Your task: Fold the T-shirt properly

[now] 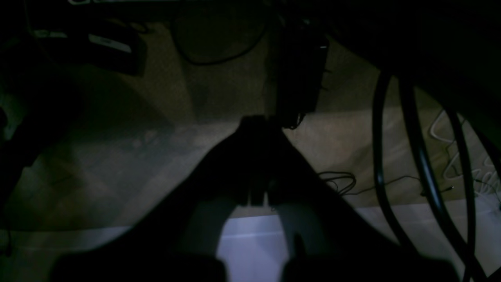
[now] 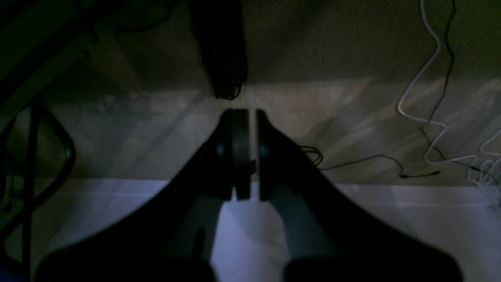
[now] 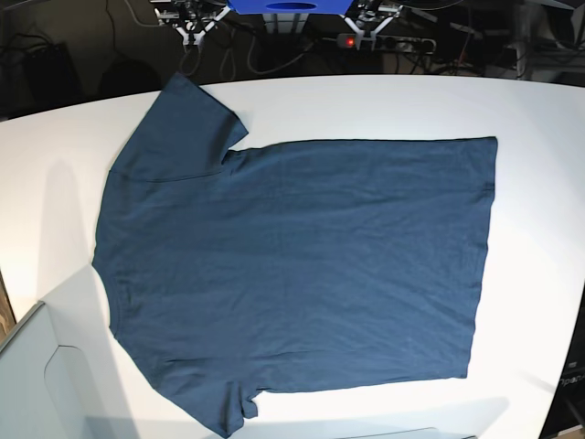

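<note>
The dark navy T-shirt (image 3: 302, 265) lies spread flat on the white table (image 3: 539, 183) in the base view. Its neck points left and its hem right. One sleeve reaches toward the far left corner and the other toward the near edge. Neither arm is over the table in the base view. My left gripper (image 1: 256, 121) is shut with nothing in it, hanging past the table edge above the carpet. My right gripper (image 2: 244, 113) is also shut and empty, over the same strip of floor. The T-shirt does not show in either wrist view.
A pale box (image 3: 32, 384) stands at the near left corner of the table. Behind the far edge are arm mounts (image 3: 187, 16) and a power strip (image 3: 366, 41) with a red light. Black hoses (image 1: 415, 149) and white cables (image 2: 426, 98) lie over the carpet.
</note>
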`<state>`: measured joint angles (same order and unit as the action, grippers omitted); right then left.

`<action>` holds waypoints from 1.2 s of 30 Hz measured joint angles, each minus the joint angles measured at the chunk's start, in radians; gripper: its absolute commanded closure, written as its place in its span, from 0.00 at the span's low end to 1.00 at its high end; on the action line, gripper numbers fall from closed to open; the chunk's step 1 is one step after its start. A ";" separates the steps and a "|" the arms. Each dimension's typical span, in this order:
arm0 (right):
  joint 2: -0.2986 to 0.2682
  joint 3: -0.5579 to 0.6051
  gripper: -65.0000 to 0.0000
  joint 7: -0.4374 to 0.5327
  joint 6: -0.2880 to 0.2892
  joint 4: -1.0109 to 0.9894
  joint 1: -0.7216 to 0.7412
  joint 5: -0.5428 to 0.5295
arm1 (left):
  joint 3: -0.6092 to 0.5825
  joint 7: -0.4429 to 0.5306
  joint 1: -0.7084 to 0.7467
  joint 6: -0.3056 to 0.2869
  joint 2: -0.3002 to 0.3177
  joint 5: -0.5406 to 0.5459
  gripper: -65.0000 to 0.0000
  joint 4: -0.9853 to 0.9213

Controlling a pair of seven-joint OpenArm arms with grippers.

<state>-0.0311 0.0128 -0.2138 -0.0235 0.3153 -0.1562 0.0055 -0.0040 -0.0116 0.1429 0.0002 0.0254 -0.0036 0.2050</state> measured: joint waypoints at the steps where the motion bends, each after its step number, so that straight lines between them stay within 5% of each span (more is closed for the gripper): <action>1: 0.000 0.000 1.00 0.000 0.000 0.000 0.000 0.000 | 0.000 0.000 0.000 0.000 0.000 0.000 1.00 0.000; 36: -0.016 -0.001 1.00 0.007 0.003 0.000 -0.014 -0.007 | 0.000 0.000 0.002 0.000 0.002 0.000 1.00 0.000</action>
<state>-0.0467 0.0116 -0.2066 -0.0200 0.3153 -0.1703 -0.0013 -0.0044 -0.0113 0.1448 0.0002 0.0277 -0.0036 0.2050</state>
